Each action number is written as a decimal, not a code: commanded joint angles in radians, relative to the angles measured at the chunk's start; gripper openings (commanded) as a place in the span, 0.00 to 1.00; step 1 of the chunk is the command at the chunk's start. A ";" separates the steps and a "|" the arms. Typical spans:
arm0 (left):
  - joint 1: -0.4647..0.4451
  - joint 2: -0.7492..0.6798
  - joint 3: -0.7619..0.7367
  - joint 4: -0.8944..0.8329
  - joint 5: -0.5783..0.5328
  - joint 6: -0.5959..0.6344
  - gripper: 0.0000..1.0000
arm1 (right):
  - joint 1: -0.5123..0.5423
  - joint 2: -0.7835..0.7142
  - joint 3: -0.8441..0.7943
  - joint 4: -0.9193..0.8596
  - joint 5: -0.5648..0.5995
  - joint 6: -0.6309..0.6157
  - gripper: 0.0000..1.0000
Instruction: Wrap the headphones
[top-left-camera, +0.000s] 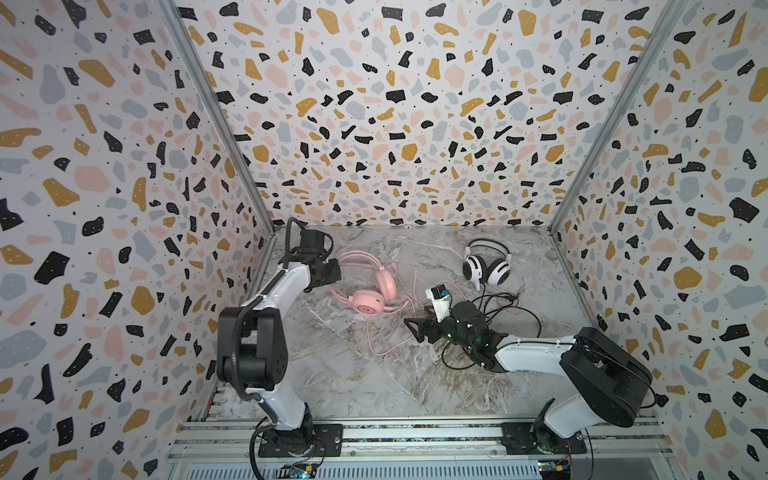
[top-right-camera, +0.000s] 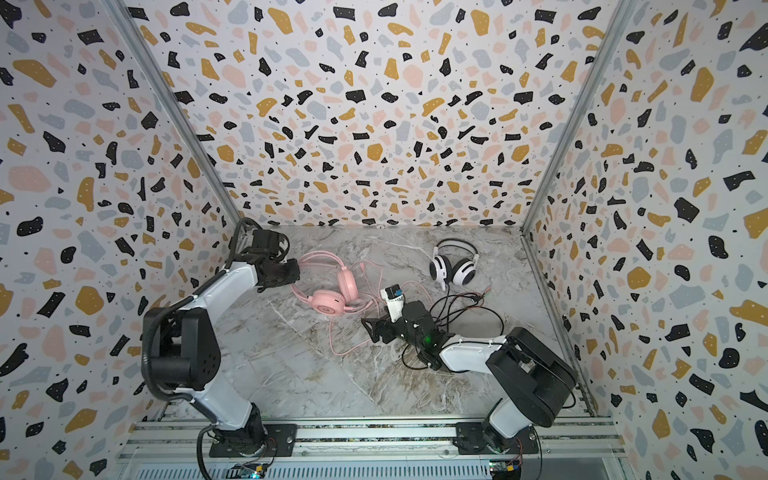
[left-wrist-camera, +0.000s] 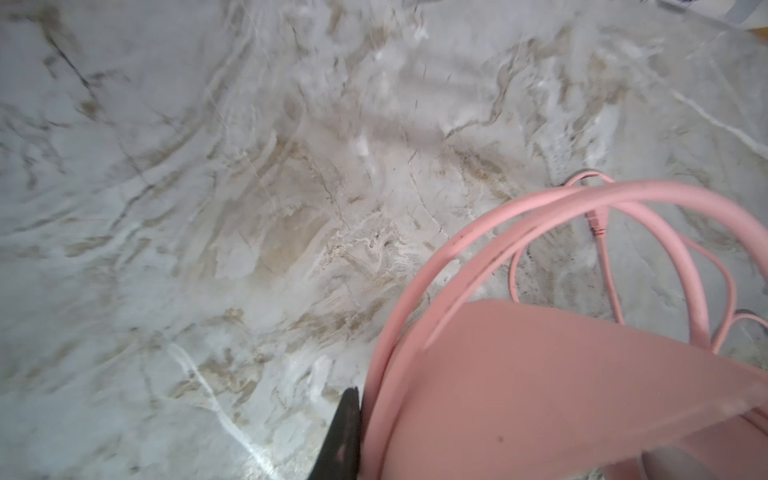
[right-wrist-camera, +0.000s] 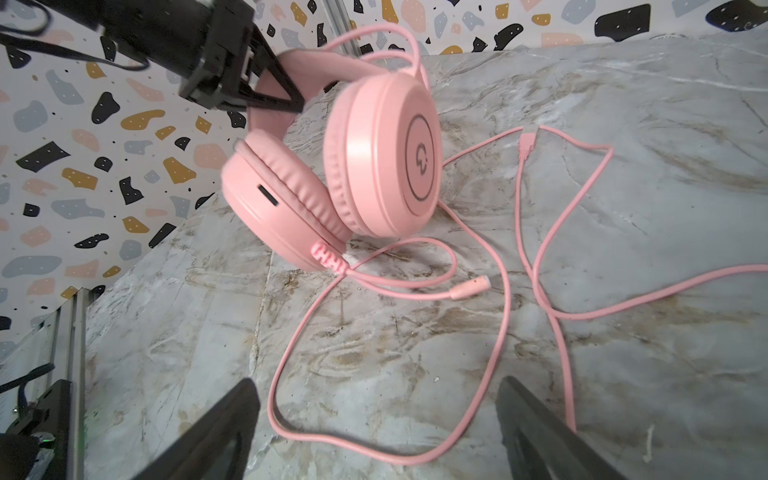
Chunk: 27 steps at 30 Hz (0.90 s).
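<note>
The left gripper (top-left-camera: 333, 269) is clamped on the headband of the pink headset (top-left-camera: 368, 301); in the right wrist view its black fingers (right-wrist-camera: 270, 89) taper to a point on the padded band. The right gripper (top-left-camera: 415, 330) hangs with its jaws spread wide and holds nothing, just above the marble table (top-left-camera: 353, 386) near the middle, over the loose pink cable (right-wrist-camera: 508, 307).

The pink headset sits left of centre in both top views. It is pink all over, with cushioned ear pads and a ringed logo on the outer face of one cup. Its band arches toward the left wall, and the cups point toward the table's middle, both tilted on edge.

The white-and-black headset (top-left-camera: 486, 268) rests well apart, toward the far right of the table. Its cups sit side by side and its band arches toward the back wall. Its black cable (top-left-camera: 539, 322) sprawls in loops toward the right arm. The pink cable curls in open loops, its plug (right-wrist-camera: 527, 143) lying on the marble.
</note>
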 joint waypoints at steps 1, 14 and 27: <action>-0.001 -0.121 -0.059 0.005 0.012 0.031 0.12 | 0.004 -0.053 0.006 0.012 0.028 -0.033 0.91; -0.027 -0.413 -0.312 0.144 -0.048 0.046 0.00 | 0.056 0.003 0.293 -0.211 -0.003 0.017 0.92; -0.052 -0.457 -0.330 0.137 -0.083 0.049 0.00 | 0.151 0.252 0.659 -0.652 0.206 -0.052 0.93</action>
